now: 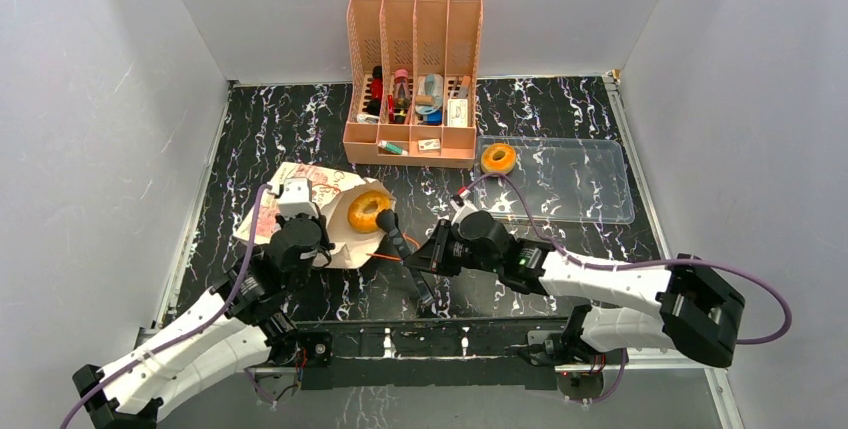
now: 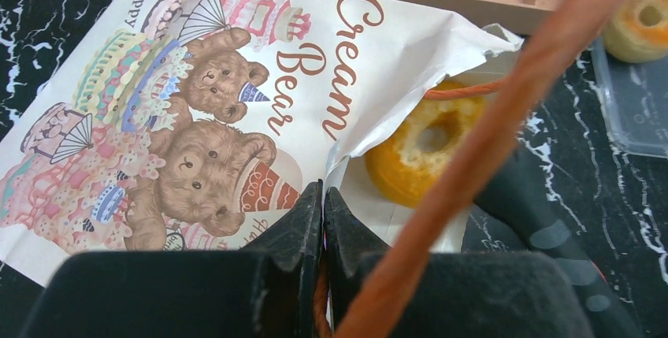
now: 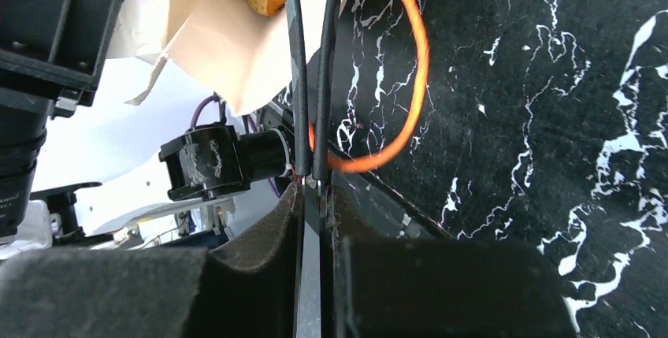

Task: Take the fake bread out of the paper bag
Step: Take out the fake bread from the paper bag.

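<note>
While the left claw is pinched fully closed on the paper rim of the bag's mouth, the paper bag lies flat on the black marbled table just beyond it. Its bear print faces up, and a golden-brown, spongy ring of fake bread sits half out of its crumpled mouth, right of the fingers. Right claw is clamped tight on slim black tongs that reach to that ring's edge; another ring sits in the clear plastic tray, far right.
</note>
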Tool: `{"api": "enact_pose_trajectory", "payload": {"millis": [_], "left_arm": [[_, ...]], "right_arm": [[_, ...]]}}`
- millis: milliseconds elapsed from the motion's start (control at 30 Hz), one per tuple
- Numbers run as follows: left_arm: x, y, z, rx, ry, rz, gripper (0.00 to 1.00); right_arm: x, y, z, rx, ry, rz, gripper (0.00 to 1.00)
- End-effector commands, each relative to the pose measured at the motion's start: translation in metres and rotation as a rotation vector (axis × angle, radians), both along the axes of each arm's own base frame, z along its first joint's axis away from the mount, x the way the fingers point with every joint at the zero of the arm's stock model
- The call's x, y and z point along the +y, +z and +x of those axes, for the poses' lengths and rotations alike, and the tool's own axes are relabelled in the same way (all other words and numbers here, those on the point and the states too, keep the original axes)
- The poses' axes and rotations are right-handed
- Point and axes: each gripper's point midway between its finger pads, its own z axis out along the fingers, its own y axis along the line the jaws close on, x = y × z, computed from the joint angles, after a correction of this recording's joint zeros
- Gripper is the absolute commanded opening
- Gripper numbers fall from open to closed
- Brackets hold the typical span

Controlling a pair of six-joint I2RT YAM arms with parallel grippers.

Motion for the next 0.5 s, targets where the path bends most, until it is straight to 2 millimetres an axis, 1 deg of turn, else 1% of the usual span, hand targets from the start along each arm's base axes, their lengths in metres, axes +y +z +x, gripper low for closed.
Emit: {"api": "enact_pose_trajectory", "payload": {"millis": [0,200,467], "left_arm": [[0.014,0.000,0.001,0.015,0.067,0.069,0.00],[0.013,-0.005,0.004,0.040,0.076,0.097,0.00],[0.015,-0.003,0.003,0.027,0.080,0.085,0.00]], "right_arm": [[-0.007,0.021,0.011,-0.084,-0.071,0.019,0.00],[-0.019,0.038,0.011,-0.122,-0.114,0.000,0.00],[-0.055,0.054,0.022,-0.162,-0.264,-0.036,0.00]]}}
